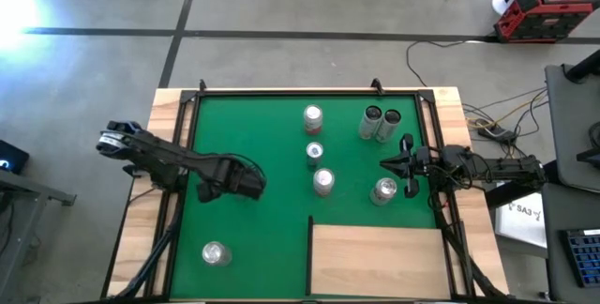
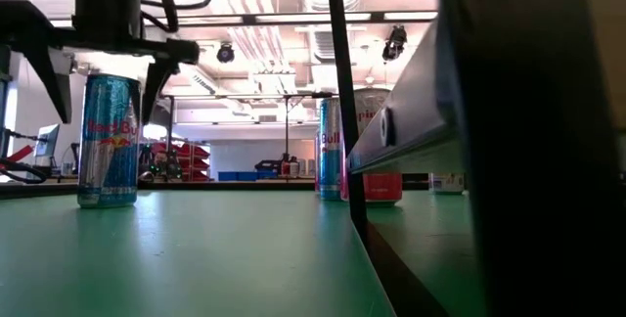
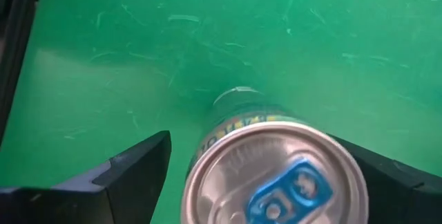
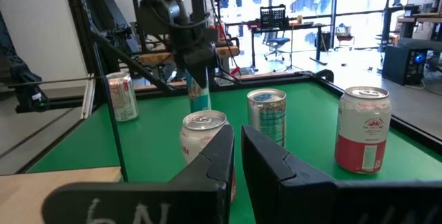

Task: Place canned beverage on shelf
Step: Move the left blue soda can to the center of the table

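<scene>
The left gripper [image 3: 242,182] stands open astride a slim blue can [image 3: 276,175] mid-mat, left of the can row, not yet gripping. If it closes off-centre, that tall smooth aluminium cylinder could tip or skid on the scuffed green mat [image 1: 253,126]. The flat pale-wood shelf [image 1: 375,259] sits at the mat's near right corner. The right gripper [image 1: 410,165], shut and empty, waits by the right edge.

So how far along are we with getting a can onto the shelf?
Done: nothing yet; the shelf carries no can. In hand: the left gripper straddles an upright can on the green mat, fingers open on either side of it. Left: close, lift, carry it to the shelf and set it down. The right gripper waits shut near the mat's right edge.
</scene>
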Tool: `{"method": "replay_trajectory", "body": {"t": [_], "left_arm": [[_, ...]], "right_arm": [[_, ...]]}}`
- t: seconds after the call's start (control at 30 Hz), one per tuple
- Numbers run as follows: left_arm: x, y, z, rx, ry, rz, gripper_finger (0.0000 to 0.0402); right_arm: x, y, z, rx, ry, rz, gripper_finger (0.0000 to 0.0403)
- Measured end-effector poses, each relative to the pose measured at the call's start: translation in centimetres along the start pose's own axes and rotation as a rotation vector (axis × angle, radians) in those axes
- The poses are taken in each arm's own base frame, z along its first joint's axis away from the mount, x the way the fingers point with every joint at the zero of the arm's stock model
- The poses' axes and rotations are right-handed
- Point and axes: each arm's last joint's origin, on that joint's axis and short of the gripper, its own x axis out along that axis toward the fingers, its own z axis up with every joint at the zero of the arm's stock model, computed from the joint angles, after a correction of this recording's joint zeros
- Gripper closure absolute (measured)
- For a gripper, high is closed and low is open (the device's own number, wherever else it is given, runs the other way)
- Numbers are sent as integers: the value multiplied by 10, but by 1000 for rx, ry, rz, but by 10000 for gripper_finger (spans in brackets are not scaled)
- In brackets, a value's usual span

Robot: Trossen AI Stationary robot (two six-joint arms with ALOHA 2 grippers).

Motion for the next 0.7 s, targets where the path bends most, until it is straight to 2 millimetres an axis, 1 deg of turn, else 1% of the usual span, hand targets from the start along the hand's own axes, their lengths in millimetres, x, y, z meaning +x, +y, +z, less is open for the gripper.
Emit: {"method": "replay_trajectory", "body": {"t": [0.1,0.23,0.33,0.47,0.57,0.7], "left_arm": [[3,-1,0,16,-6,5,71],[5,-3,-1,45,-5,4,98],[6,-4,-2,78,-2,0,130],[6,-7,-3,131,0,-23,187],[4,-10,-5,153,13,-58,190],[-5,-20,-10,212,27,-103,190]], "right_arm": [[0,0,0,-1,0,0,380],[0,0,0,-1,0,0,380],[0,0,0,-1,0,0,380],[0,0,0,0,0,0,380],[0,0,0,-1,0,0,380],[0,0,0,-1,0,0,380]]}}
